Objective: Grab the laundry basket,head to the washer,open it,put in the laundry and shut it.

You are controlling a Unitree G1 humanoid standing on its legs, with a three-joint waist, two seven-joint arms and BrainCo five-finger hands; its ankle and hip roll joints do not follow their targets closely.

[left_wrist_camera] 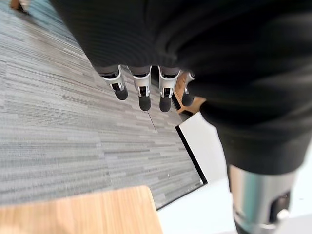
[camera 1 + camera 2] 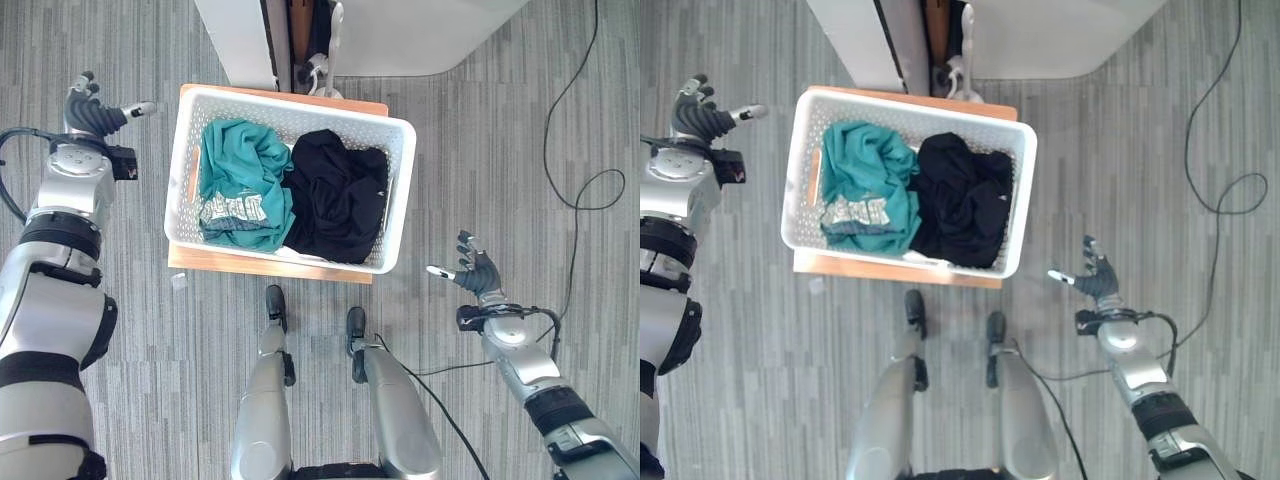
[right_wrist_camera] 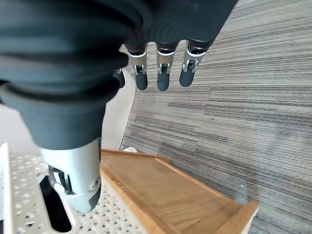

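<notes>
A white perforated laundry basket [image 2: 180, 175] stands on a low wooden table [image 2: 265, 266] straight ahead. Inside lie a teal garment [image 2: 238, 180] on the left and a black garment [image 2: 338, 198] on the right. My left hand [image 2: 88, 110] hovers beside the basket's far left corner, apart from it, fingers relaxed and thumb pointing toward the rim. My right hand [image 2: 478, 272] hangs open to the right of the near right corner, a hand's width off. In the wrist views the left fingers [image 1: 142, 93] and right fingers [image 3: 161, 74] are straight over carpet, holding nothing.
Two white units [image 2: 405, 35] [image 2: 235, 40] stand behind the table with a dark gap between them. Grey striped carpet surrounds the table. A small pale scrap [image 2: 178, 282] lies on the floor by the table's near left corner.
</notes>
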